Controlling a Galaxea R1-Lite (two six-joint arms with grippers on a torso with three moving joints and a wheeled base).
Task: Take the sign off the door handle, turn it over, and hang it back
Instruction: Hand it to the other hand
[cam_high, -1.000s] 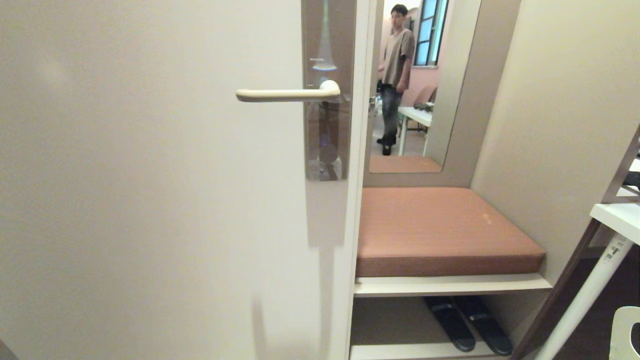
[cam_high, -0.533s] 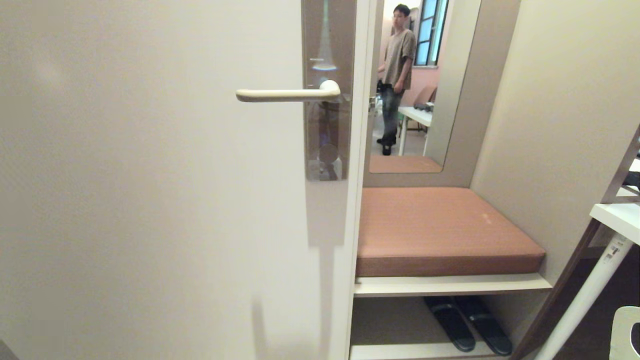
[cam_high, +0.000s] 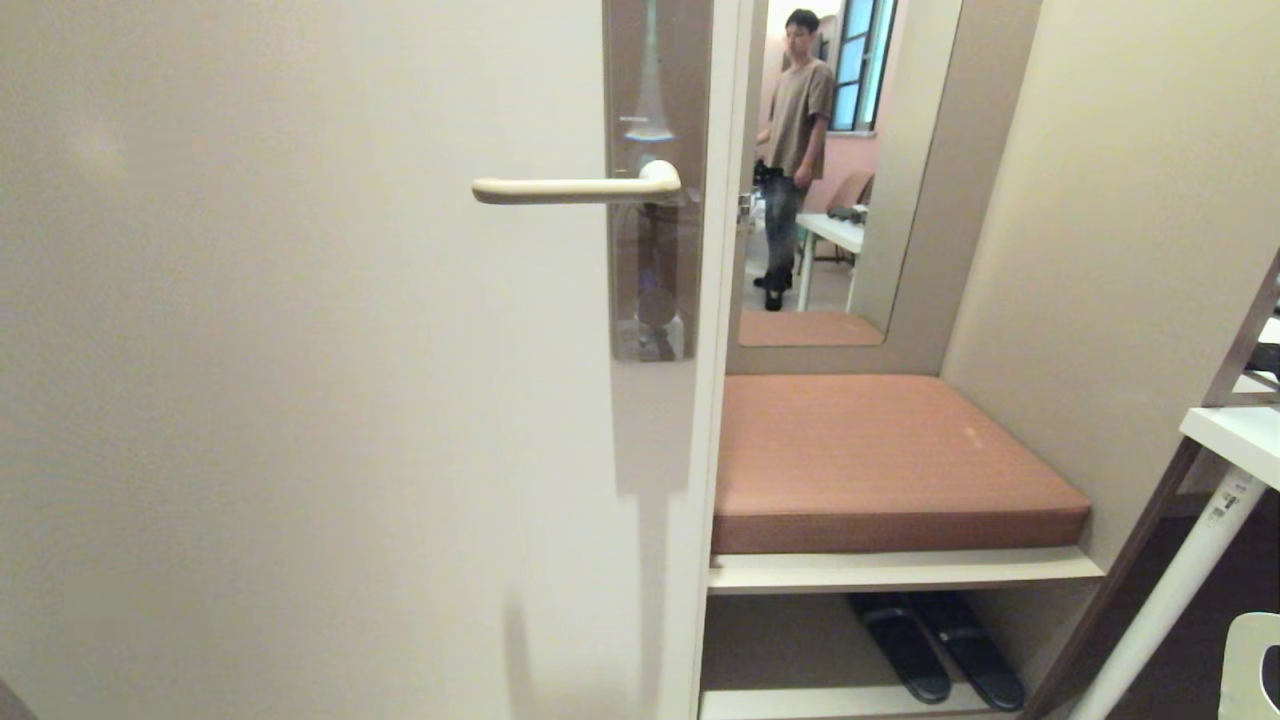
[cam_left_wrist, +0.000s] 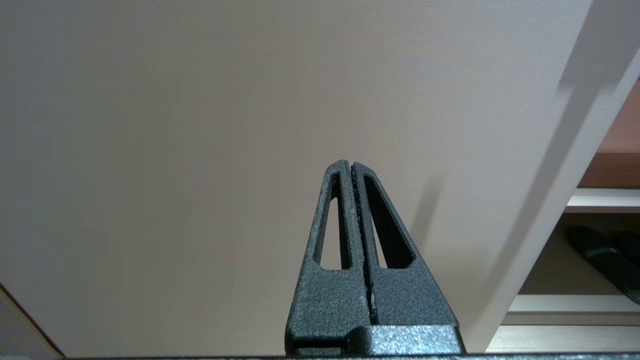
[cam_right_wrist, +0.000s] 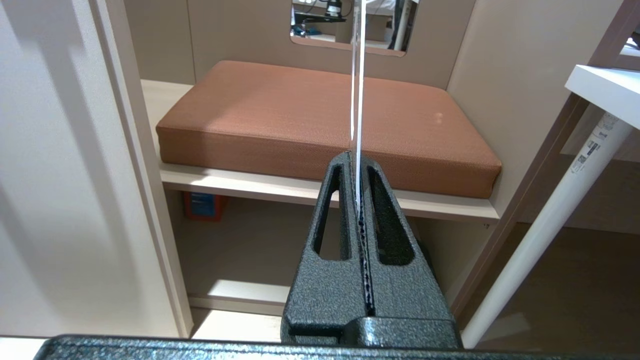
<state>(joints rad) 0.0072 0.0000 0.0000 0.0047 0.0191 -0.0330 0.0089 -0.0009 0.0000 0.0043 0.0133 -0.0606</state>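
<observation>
Evidently the take-off step is done: the door handle (cam_high: 575, 188) stands bare in the head view, nothing hanging on its lever, and the sign (cam_right_wrist: 356, 100) shows only in the right wrist view, as a thin white edge rising straight out from between the fingers. The right gripper (cam_right_wrist: 358, 160) is clenched on that edge, low and off to the side of the door, pointing toward the cushion (cam_right_wrist: 320, 120) on the bench shelf. The left gripper (cam_left_wrist: 351, 167) has its jaws pressed together w/ nothing between them, facing the plain door (cam_left_wrist: 200, 125). Neither arm is in the head view. The sign is edge-on, so which face points where can't be told, nor where its hole is. The step in hand is prob. the turn-over. Next move, as I judge it, calls for getting the other face outward – a wrist roll or a hand-over to the left gripper – then bringing the hole up to the free end of the lever and sliding it on toward the brown plate (cam_high: 655, 80). The card is thin, so it may flex or slip in the grip. Count – 1 sign, 1 handle, 2 grippers, 1 cushion, 2 dark slippers (cam_high: 935, 650) under the shelf, 1 person (cam_high: 800, 120) seen in the mirror.
</observation>
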